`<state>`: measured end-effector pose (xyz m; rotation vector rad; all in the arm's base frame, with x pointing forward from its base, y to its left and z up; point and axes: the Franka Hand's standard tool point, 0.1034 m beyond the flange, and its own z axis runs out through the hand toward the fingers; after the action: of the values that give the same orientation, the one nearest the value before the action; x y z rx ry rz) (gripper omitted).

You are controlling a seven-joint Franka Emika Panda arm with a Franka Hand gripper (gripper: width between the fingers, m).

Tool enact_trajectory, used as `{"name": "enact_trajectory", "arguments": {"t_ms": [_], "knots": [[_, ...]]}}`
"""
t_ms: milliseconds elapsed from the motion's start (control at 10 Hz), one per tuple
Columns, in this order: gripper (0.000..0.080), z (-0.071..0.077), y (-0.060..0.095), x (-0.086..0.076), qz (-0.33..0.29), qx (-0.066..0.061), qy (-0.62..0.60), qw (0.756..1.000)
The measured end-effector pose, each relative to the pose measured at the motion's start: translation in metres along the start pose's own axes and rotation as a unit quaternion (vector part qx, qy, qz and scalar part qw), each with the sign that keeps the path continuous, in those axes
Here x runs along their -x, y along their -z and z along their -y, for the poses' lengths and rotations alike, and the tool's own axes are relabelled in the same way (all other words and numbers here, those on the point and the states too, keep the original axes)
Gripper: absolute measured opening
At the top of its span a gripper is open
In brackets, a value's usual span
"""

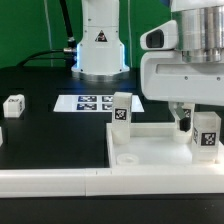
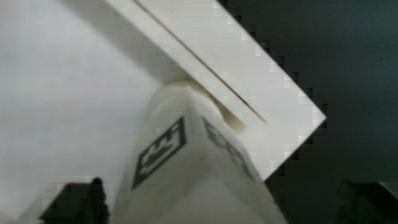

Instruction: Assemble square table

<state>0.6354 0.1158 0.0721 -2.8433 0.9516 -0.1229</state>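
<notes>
At nine o'clock in the exterior view, a small white tagged plastic leg block [image 1: 13, 105] lies alone on the black desk [image 1: 40, 135], well apart from the rest, probably waiting its turn. Just off centre toward ten o'clock lies the marker board [image 1: 88, 102]. Near centre a second white tagged leg block [image 1: 121, 110] stands upright at the far rim of the large white square plastic slab [image 1: 150, 148]. The slab spreads toward five o'clock, round socket [image 1: 127, 158] facing up to take legs. At three o'clock a third white tagged leg block [image 1: 207, 133] stands on the slab beneath the white robot arm [image 1: 190, 60]. The wrist view shows the jaws spread either side of it, pinching nothing, so it apparently stands unaided.
</notes>
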Motion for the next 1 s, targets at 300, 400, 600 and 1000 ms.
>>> {"name": "enact_trajectory", "arguments": {"t_ms": [300, 400, 600, 1000], "knots": [[0.0649, -0.0014, 0.0021, -0.0044, -0.012, 0.012, 0.195, 0.981], [0.0649, -0.0041, 0.0004, -0.0024, -0.023, 0.01, 0.23, 0.973], [0.0549, -0.0053, -0.0006, -0.0019, -0.022, 0.01, 0.217, 0.976], [0.0288, -0.0052, -0.0017, -0.001, -0.021, 0.007, 0.105, 0.994]]}}
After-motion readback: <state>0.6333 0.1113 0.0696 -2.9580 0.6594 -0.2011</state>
